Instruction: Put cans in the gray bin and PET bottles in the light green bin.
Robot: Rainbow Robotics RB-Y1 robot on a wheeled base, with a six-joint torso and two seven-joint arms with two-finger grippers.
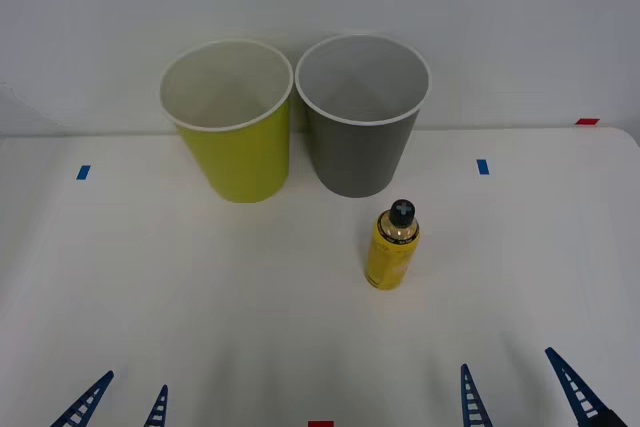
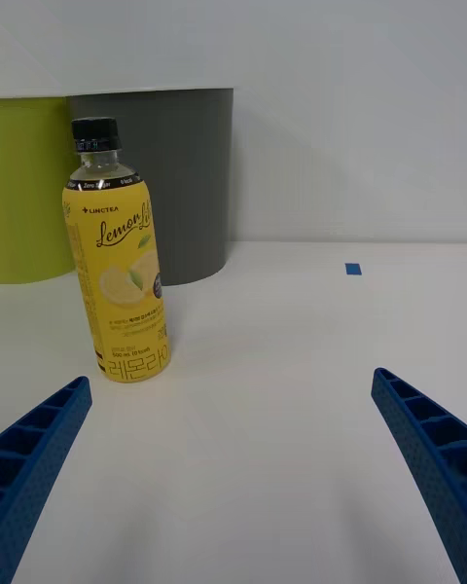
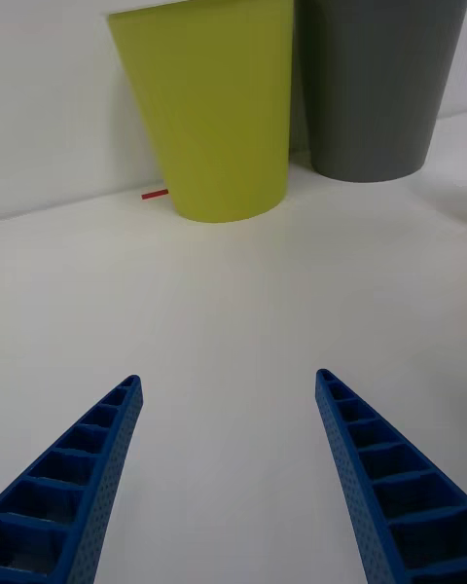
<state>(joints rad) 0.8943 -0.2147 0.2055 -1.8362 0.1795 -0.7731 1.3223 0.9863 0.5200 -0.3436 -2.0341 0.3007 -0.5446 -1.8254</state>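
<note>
The surface [image 1: 150,287] is wide and bare toward its near edge, leaving free room for both arms. At the far edge the light green bin [image 1: 232,127] and the gray bin [image 1: 360,122] stand side by side, almost touching. The bottle [image 1: 392,245] stands upright just in front of the gray bin, so a clumsy reach could tip it or push it into that bin. The right gripper [image 1: 520,392] and the left gripper [image 1: 120,402] wait at the near edge, jaws wide, holding nothing.
</note>
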